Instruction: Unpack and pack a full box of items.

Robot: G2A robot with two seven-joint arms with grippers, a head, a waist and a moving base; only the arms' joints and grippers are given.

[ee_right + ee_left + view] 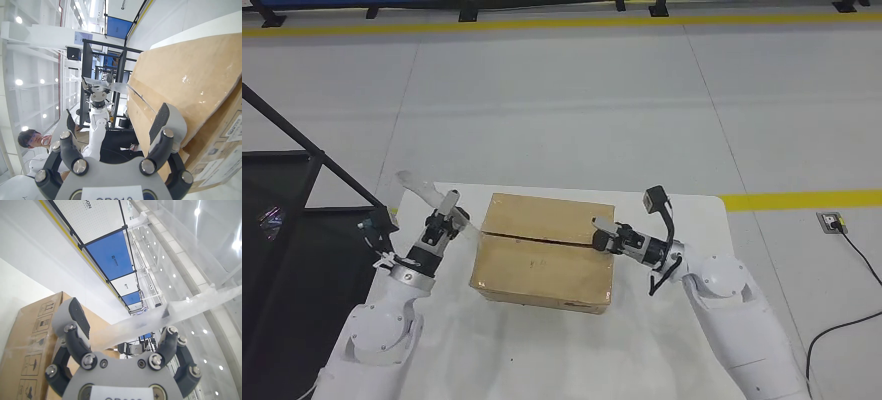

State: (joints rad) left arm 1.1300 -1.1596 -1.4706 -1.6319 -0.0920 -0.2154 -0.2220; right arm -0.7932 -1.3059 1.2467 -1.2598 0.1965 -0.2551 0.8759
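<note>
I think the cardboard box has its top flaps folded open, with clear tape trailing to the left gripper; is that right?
Not quite: the top view shows the flaps of the cardboard box lying shut; the clear tape does reach the left gripper.

The top view looks down from above the arms onto the table (542, 350), with the box (542, 250) mid-frame and open floor (542, 100) beyond. The left wrist view sits close behind the left end effector (121, 311), tilted up past the box's side toward the ceiling (208, 256). The right wrist view sits close behind the right end effector (115, 111), facing along the box top toward the left arm; all three views share the box.
</note>
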